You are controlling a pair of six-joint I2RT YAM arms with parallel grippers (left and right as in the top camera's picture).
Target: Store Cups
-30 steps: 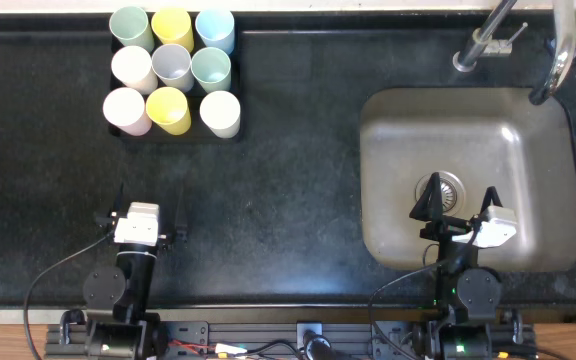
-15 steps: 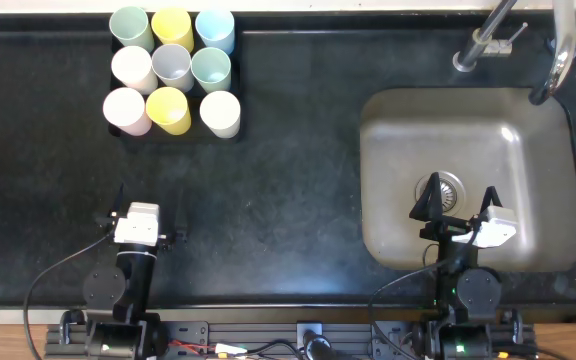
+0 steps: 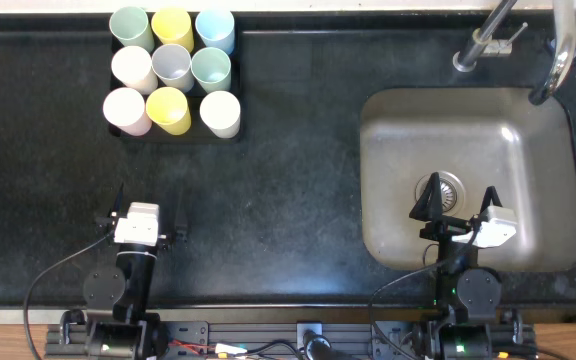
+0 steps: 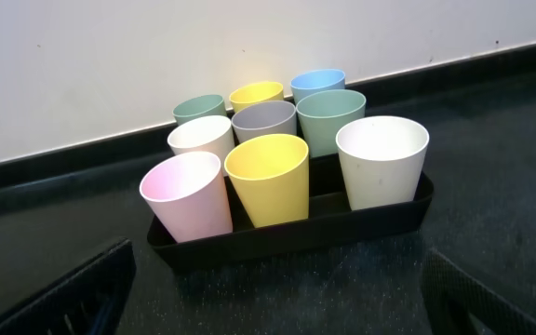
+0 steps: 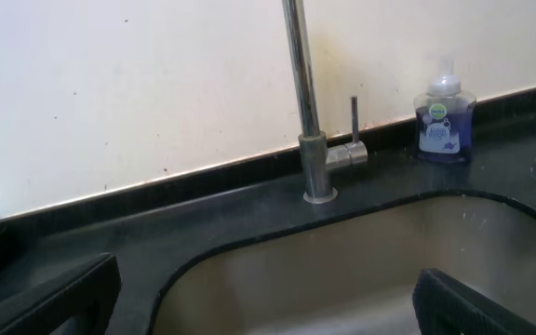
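Several pastel cups stand upright in a black tray (image 3: 173, 134) (image 4: 296, 237) at the back left of the dark worktop; among them a pink cup (image 4: 189, 195), a yellow cup (image 4: 268, 177) and a white cup (image 4: 382, 160) fill its front row. My left gripper (image 3: 148, 197) (image 4: 277, 307) rests near the front edge, well short of the tray, open and holding nothing. My right gripper (image 3: 460, 200) (image 5: 268, 307) sits over the front part of the sink (image 3: 468, 120), also open with nothing between its fingers.
A steel sink basin with a drain (image 3: 438, 186) takes up the right side. A tall tap (image 5: 305, 102) (image 3: 483, 35) stands behind it, with a soap bottle (image 5: 445, 116) to its side. A white wall runs along the back edge.
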